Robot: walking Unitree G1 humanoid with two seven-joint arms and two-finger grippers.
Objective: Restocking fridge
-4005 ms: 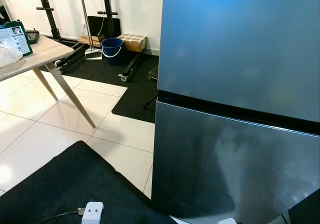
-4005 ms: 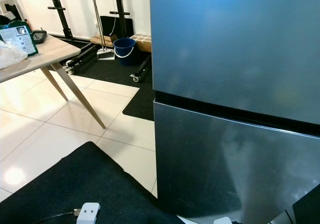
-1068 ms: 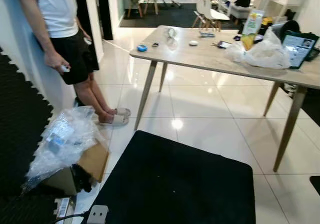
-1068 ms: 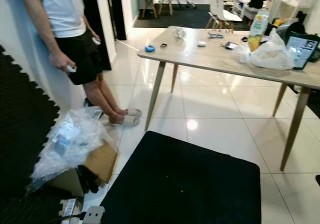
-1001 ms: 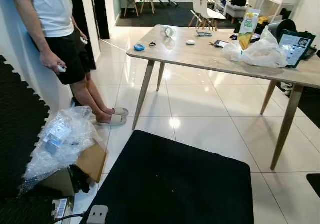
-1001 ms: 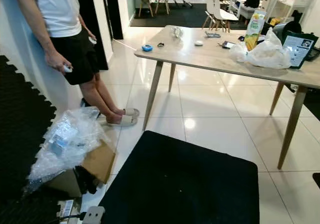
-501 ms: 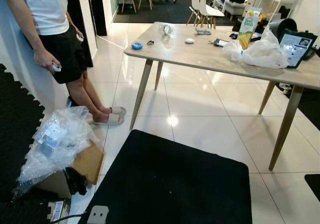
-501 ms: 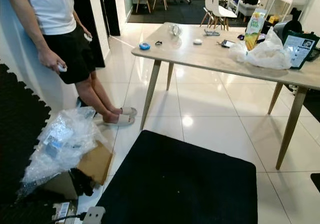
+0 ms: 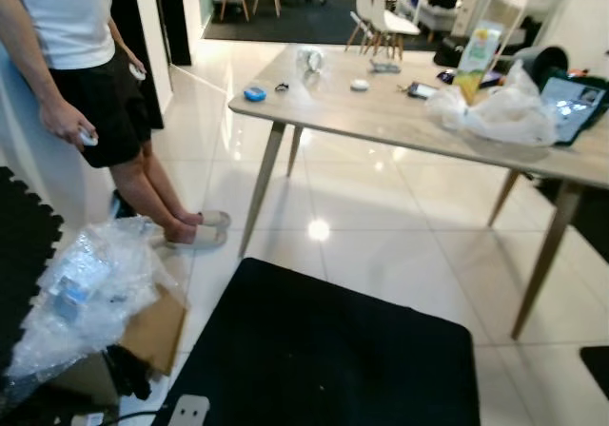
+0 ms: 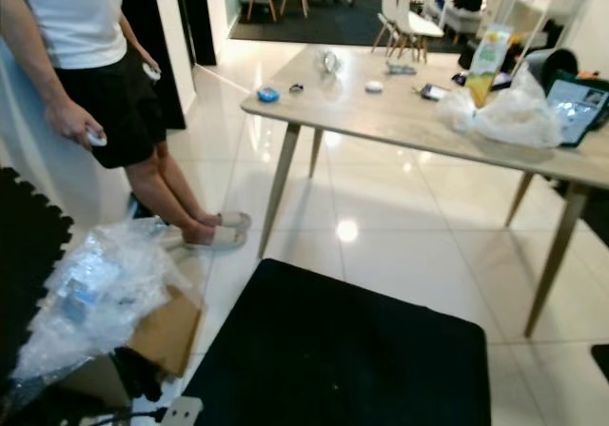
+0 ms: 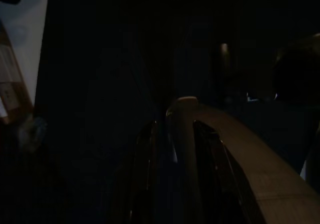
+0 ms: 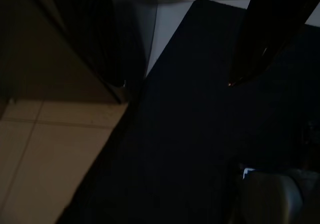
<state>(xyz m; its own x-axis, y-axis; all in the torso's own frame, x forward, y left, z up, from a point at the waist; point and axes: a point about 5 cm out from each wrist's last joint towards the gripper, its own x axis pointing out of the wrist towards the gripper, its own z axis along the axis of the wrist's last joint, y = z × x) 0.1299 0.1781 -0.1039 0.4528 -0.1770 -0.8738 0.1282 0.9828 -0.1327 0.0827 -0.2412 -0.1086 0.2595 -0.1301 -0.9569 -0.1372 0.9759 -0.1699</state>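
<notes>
Here, the robot's head camera looks down and forward across a tiled room toward a long wooden table (image 9: 400, 122), which probably serves as the staging place for groceries. On its far end stands a juice carton (image 9: 470, 60), tall, with a green and yellow print, upright beside a crumpled clear plastic bag (image 9: 495, 112). The bag looks soft and loose; what it holds cannot be made out. These are likely the things to be restocked, and they sit well apart from the robot. A tablet (image 9: 576, 103) leans near the bag. Small items, among them a blue object (image 9: 254, 93), lie toward the table's near end.

A person (image 9: 76, 84) stands to the left, holding a small white device in one hand, feet in pale slippers. Near their feet lies a heap of bubble wrap (image 9: 86, 293) over a cardboard box (image 9: 157, 326). The robot's own black base spreads just ahead.

Both arms appear to hang idle. The right gripper (image 12: 185, 59) has its two fingers spread wide apart, holding nothing. The left wrist view is too dark to tell how the left gripper's fingers stand.
</notes>
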